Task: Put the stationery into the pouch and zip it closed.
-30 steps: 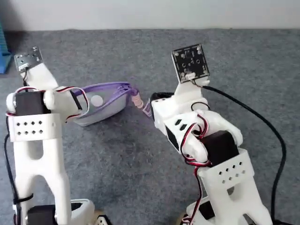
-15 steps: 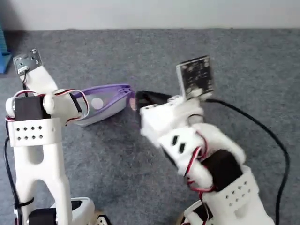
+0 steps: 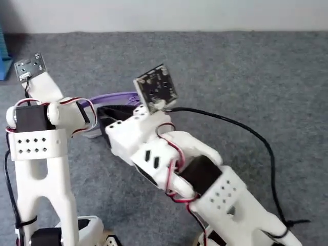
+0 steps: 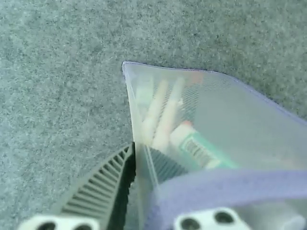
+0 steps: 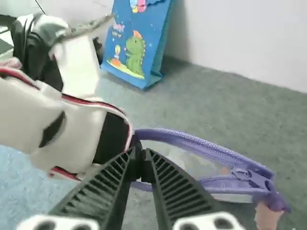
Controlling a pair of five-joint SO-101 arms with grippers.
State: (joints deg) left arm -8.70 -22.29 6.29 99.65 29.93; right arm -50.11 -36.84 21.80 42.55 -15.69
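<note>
So, the pouch point(image 4: 216, 124) is held up off the desk point(image 3: 246, 77) with the stationery point(image 4: 165, 120) already inside, and the left claw point(image 4: 139, 153) is pinching 1 end of it. The right claw point(image 5: 140, 155) is squeezed together on nothing I can see, sitting over the zip right by that held end. The slider point(image 5: 256, 178) is at the opposite end, down the pouch's length, and the zip looks open. I'd say the right claw has to travel there. Open space around the slider, but it's crowded at this end.
</note>
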